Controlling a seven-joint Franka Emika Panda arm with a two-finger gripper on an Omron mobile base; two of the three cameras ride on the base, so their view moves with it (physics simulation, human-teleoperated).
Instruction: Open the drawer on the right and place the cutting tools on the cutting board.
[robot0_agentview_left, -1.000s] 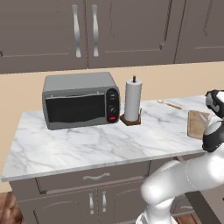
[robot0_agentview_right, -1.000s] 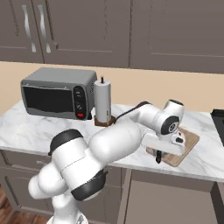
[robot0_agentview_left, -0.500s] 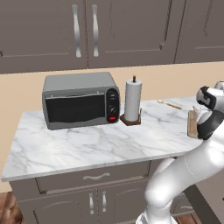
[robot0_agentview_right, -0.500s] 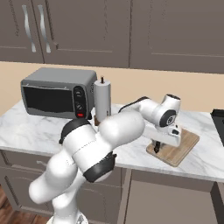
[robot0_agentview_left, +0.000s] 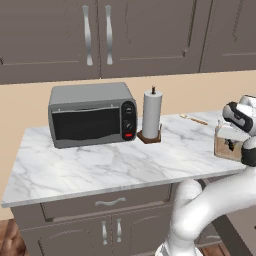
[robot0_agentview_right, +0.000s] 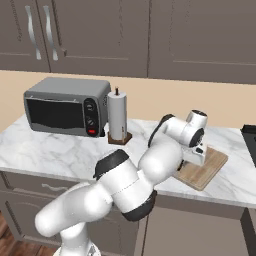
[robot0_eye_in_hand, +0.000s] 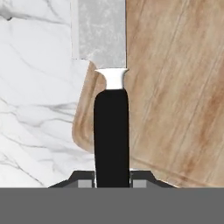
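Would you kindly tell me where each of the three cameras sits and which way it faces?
Left base view: behind the arm's left, facing the counter; arm lower right.
Right base view: behind its right, same counter; arm lower left, gripper over the cutting board.
Hand view: on the hand, along the gripper shut on the knife.
Both base views share the toaster oven.

the marble counter (robot0_agentview_left: 115, 165) lies bare across its front and left, open room for a gripper. the toaster oven (robot0_agentview_left: 91, 120) and paper towel roll (robot0_agentview_left: 152, 114) stand close together toward the back, blocking that stretch. a thin wooden stick (robot0_agentview_left: 194, 119) lies near the back wall. at the right end, the cutting board (robot0_agentview_right: 205, 168) is mostly bare wood, with the arm's hand above its near-left part.
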